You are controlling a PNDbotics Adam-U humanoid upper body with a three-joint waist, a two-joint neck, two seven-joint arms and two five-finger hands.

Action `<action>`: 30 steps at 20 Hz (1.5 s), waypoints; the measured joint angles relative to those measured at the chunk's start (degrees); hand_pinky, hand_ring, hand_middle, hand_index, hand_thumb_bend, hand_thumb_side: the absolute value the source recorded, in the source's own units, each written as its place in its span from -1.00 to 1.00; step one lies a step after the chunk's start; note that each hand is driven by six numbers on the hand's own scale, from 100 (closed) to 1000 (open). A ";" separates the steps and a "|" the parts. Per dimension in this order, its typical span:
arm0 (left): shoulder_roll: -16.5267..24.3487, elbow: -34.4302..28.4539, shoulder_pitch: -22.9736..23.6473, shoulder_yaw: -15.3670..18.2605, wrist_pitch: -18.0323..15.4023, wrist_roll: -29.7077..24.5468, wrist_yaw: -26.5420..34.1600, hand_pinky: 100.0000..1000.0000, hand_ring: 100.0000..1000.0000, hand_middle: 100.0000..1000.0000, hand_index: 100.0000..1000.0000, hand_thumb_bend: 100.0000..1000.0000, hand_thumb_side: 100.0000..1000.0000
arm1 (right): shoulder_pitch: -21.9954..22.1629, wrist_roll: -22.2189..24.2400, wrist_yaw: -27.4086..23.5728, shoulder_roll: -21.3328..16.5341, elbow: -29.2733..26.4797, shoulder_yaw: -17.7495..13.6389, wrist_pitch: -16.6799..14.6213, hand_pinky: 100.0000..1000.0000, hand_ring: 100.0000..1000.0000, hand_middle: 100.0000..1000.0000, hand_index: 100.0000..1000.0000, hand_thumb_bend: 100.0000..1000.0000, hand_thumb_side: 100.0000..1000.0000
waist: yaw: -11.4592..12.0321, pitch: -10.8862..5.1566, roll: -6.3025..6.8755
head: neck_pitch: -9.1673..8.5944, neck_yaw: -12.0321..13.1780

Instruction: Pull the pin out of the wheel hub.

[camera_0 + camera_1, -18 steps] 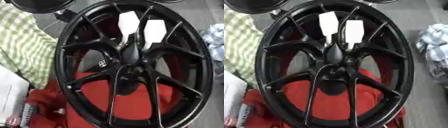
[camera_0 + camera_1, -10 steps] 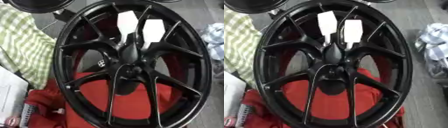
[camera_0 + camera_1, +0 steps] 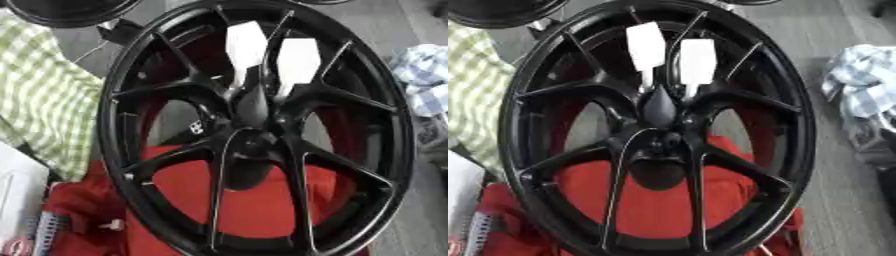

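Pin: I take it to be one of two white flat-ended pieces, left tab (image 3: pixel 645 46) and right tab (image 3: pixel 697 60); which is meant, I cannot tell. Each narrows to a thin stem ending just above the wheel hub (image 3: pixel 661 145). The long axes run from the hub toward the far rim, slightly splayed, broad ends away from the robot. Probably the broad ends are there for gripping.

The wheel (image 3: pixel 514 125) rests on a red cloth (image 3: pixel 658 205), likely as padding. A green checked cloth (image 3: pixel 52 95) lies to the left and a blue checked cloth (image 3: pixel 859 75) to the right.

No robot hand shows in either view, so its state is unknown.
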 measured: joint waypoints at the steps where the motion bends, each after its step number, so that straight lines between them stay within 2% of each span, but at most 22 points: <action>1: 0.00 0.00 0.01 0.00 0.00 0.00 0.00 -0.01 0.20 0.04 0.40 -1.00 0.44 | 0.01 0.23 -0.32 -0.66 0.00 0.07 -0.45 1.00 0.70 0.67 0.58 -1.00 -0.02 | -0.01 -0.03 -0.06 | 0.01 -0.01; 11: 0.02 0.00 0.38 -0.01 0.12 -0.11 -0.03 -0.01 0.20 0.04 0.40 -1.00 0.44 | 0.80 2.26 -2.04 -9.96 0.00 0.38 -6.85 1.00 0.71 0.66 0.58 -1.00 -0.08 | -0.13 -0.37 -0.29 | 0.25 -0.22; 12: 0.03 0.00 0.42 -0.01 0.12 -0.11 -0.04 -0.01 0.20 0.04 0.40 -1.00 0.44 | 1.12 2.44 -2.08 -11.06 0.00 0.36 -7.82 1.00 0.71 0.66 0.58 -1.00 0.14 | -0.15 -0.40 -0.35 | 0.27 -0.22; 13: 0.03 0.00 0.43 -0.01 0.13 -0.10 -0.04 -0.01 0.20 0.04 0.40 -1.00 0.44 | 1.43 2.54 -2.15 -12.21 0.00 0.31 -8.76 0.99 0.71 0.66 0.58 -1.00 -0.13 | -0.18 -0.48 -0.43 | 0.36 -0.22; 15: 0.05 0.00 0.48 -0.01 0.21 -0.03 -0.05 -0.01 0.20 0.04 0.40 -1.00 0.44 | 1.95 2.45 -2.37 -14.68 0.00 -0.04 -10.46 0.98 0.71 0.66 0.58 -1.00 -0.18 | -0.32 -0.56 -0.66 | 0.41 -0.22; 22: 0.57 0.00 0.76 -0.01 0.32 0.07 -0.17 -0.02 0.20 0.03 0.39 -1.00 0.44 | 3.19 1.43 -3.40 -24.26 0.00 -1.53 -15.20 0.95 0.71 0.64 0.58 -1.00 -0.18 | -0.39 -0.71 -1.14 | 0.43 -0.28; 23: 0.57 0.00 0.85 -0.01 0.35 0.10 -0.21 -0.02 0.20 0.03 0.39 -1.00 0.44 | 3.26 1.31 -3.40 -25.57 0.00 -1.69 -15.61 0.94 0.71 0.64 0.58 -1.00 -0.05 | -0.39 -0.72 -1.26 | 0.43 -0.29; 24: 0.57 0.00 0.91 -0.01 0.39 0.11 -0.25 -0.02 0.19 0.03 0.39 -1.00 0.44 | 3.28 1.16 -3.40 -26.81 0.00 -1.78 -15.89 0.94 0.71 0.64 0.58 -1.00 -0.18 | -0.38 -0.76 -1.30 | 0.43 -0.30; 30: 1.12 0.00 1.02 -0.01 0.39 0.28 -0.39 -0.01 0.19 0.03 0.39 -1.00 0.43 | 3.45 0.09 -2.72 -32.88 -0.01 -2.40 -16.91 0.91 0.70 0.63 0.58 -1.00 -0.23 | -0.35 -0.90 -1.45 | 0.44 -0.44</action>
